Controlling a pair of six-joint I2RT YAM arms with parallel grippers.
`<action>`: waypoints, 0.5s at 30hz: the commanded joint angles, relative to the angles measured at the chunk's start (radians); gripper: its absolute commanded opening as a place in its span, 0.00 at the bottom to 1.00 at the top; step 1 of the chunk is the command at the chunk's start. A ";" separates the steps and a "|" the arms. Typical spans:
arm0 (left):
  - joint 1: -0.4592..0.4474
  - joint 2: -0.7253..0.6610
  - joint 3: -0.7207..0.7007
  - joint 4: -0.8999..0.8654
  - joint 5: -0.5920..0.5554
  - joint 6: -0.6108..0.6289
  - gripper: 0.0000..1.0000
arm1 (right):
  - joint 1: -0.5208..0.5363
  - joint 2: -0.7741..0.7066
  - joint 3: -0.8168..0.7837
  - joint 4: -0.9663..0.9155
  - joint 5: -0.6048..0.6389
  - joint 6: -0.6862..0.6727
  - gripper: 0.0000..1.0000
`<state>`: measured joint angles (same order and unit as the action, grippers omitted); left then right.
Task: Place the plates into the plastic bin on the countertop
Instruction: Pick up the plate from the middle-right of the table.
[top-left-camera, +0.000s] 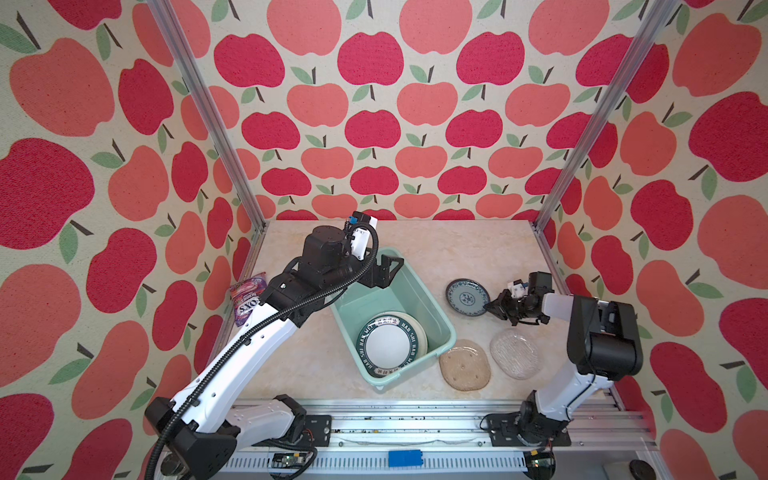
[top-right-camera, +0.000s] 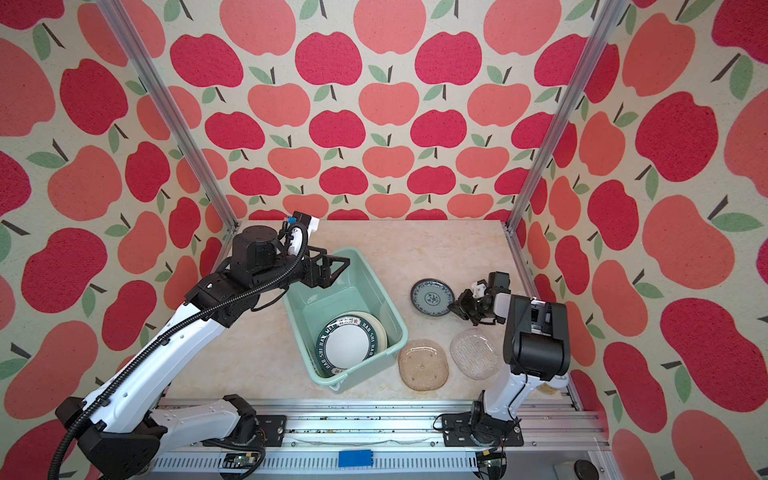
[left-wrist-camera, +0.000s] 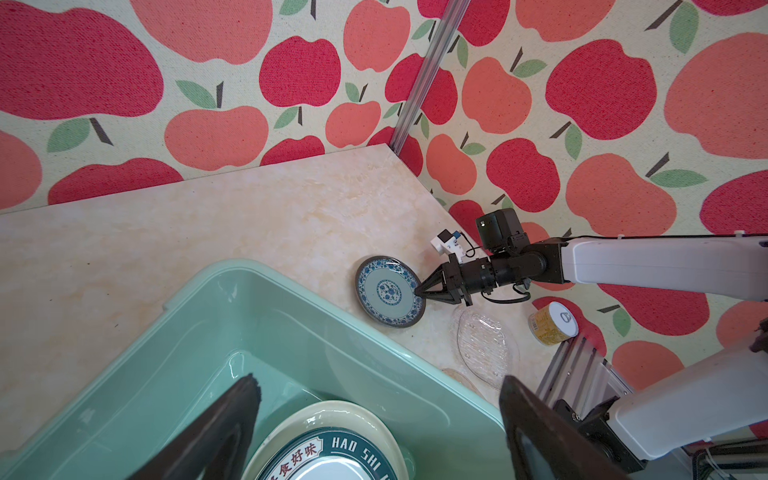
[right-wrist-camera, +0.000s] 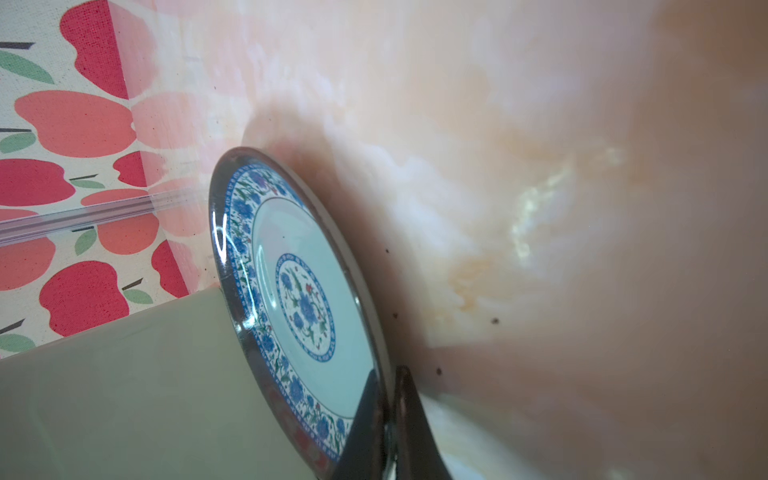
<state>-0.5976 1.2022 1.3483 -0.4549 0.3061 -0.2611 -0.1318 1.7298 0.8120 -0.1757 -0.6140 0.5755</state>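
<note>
A purple FOXS candy bag (top-left-camera: 248, 301) lies by the left wall. The left gripper (top-left-camera: 384, 272) hangs over the far end of the mint-green plastic bin (top-left-camera: 374, 305), its jaws spread wide and holding nothing. At the bin's near end lies a white plate with a dark lettered rim (top-left-camera: 390, 347), on top of a paler plate. To the right, on the countertop (top-left-camera: 457, 249), the tan squarish plate (top-left-camera: 464, 365) sits just beside the bin's near corner. The teal floral plate (top-left-camera: 467, 297) lies farther back and the clear glass plate (top-left-camera: 515, 353) beside the tan one. The right gripper (top-left-camera: 489, 306) is clamped on the teal plate's right rim. A yellow can (left-wrist-camera: 552, 324) stands near the right arm's base.
</note>
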 joint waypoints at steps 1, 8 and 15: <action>-0.008 0.034 0.001 0.049 0.023 -0.018 0.92 | -0.010 -0.052 0.010 -0.094 0.025 -0.053 0.02; -0.010 0.066 0.023 0.068 0.038 -0.038 0.94 | -0.011 -0.212 0.056 -0.176 0.042 -0.064 0.00; 0.011 0.069 0.070 0.007 0.159 -0.026 0.99 | 0.031 -0.400 0.168 -0.315 0.040 -0.089 0.00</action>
<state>-0.5976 1.2709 1.3682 -0.4236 0.3851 -0.2897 -0.1272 1.4071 0.9100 -0.3969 -0.5636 0.5217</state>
